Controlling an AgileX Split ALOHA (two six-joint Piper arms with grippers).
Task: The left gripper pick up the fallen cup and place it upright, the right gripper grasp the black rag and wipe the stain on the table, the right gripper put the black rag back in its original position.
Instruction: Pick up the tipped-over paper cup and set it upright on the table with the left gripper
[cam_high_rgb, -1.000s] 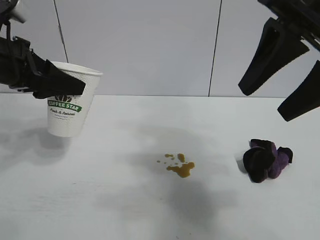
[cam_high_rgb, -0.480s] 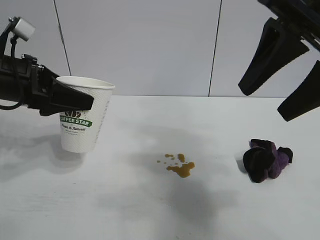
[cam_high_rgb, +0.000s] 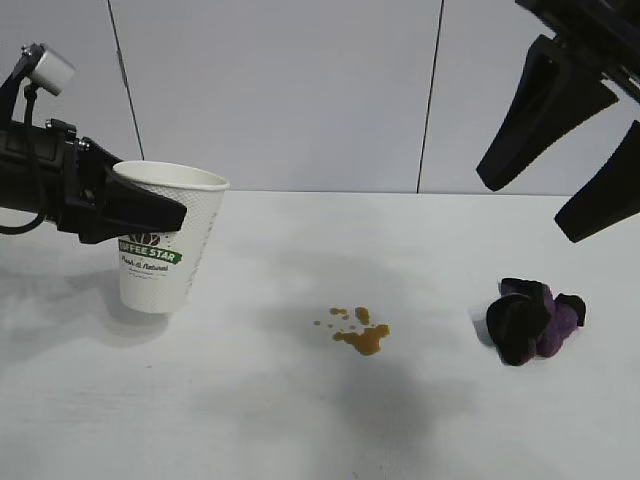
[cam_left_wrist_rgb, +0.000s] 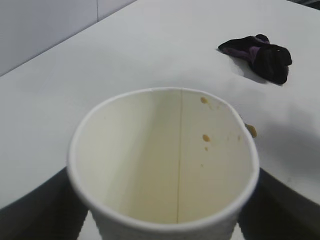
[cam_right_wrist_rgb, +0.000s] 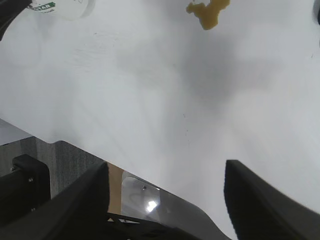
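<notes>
Left gripper (cam_high_rgb: 150, 210): matte black, wedge-shaped fingers, small grey camera above. Right gripper (cam_high_rgb: 580, 150): black, long tapering fingers.

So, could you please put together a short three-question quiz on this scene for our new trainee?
1. True or false: the left gripper is shut on the paper coffee cup.
2. What lies between the cup and the black rag on the table?
A. a spoon
B. a brown coffee stain
C. a lid
3. Fill in: the right gripper hangs open above the ____.

Key: 1 true; 2 B; 3 rag.
</notes>
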